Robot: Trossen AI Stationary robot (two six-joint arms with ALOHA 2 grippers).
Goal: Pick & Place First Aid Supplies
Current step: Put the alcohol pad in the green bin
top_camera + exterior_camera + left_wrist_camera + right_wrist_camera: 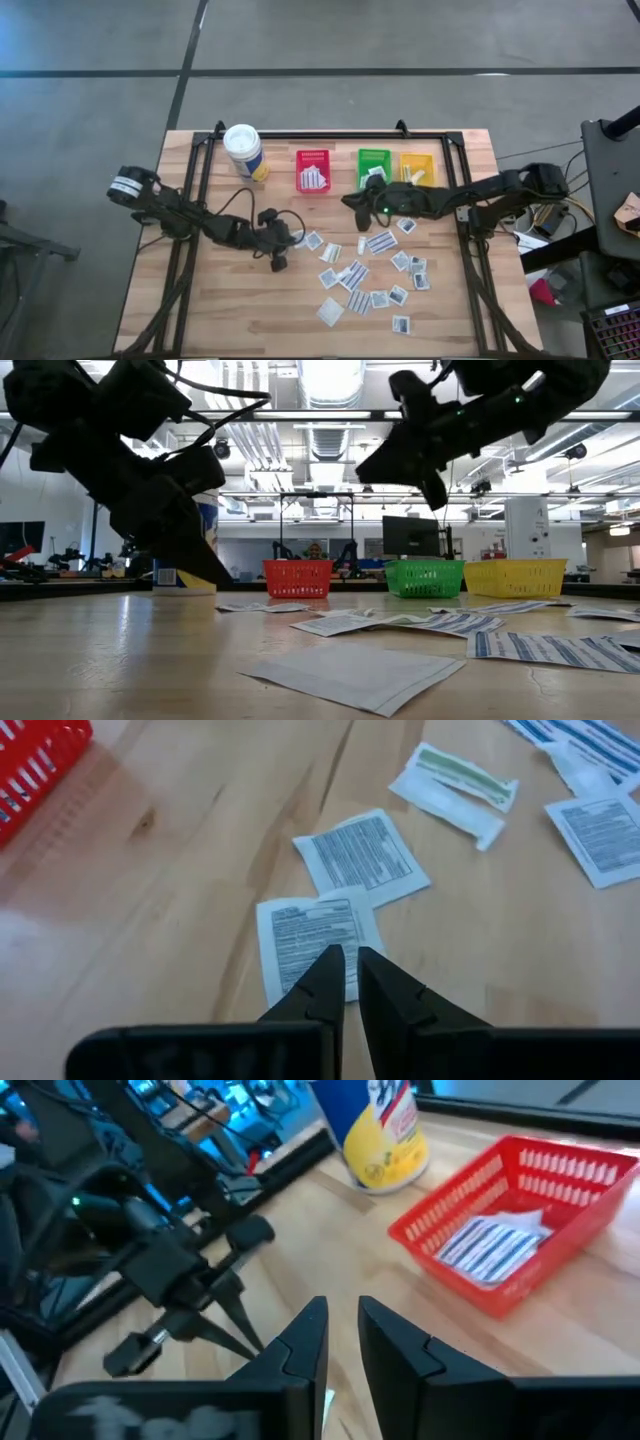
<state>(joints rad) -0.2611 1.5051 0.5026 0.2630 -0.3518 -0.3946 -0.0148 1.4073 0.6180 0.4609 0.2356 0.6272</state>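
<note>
Several small white packets (355,275) lie flat and scattered on the wooden table in front of the bins. My left gripper (345,958) slants down at the left end of the scatter. Only a narrow slit shows between its fingers, whose tips are over one printed packet (300,935). A second packet (360,855) lies just beyond it. My right gripper (340,1315) hangs above the table in front of the gap between the red bin (313,170) and the green bin (373,165). It is nearly closed, with a narrow gap between its fingers. My left gripper comes slanting down from the table's left, and its fingertips (325,970) sit at the middle of the printed packet, which lies flat on the wood. I cannot tell whether the tips touch it or stand just above it.
The red bin (520,1220) holds striped packets. The green bin and the yellow bin (417,167) stand to its right, along the far side. A white canister with a yellow label (243,150) stands at the far left. Bare wood lies near the table's front left.
</note>
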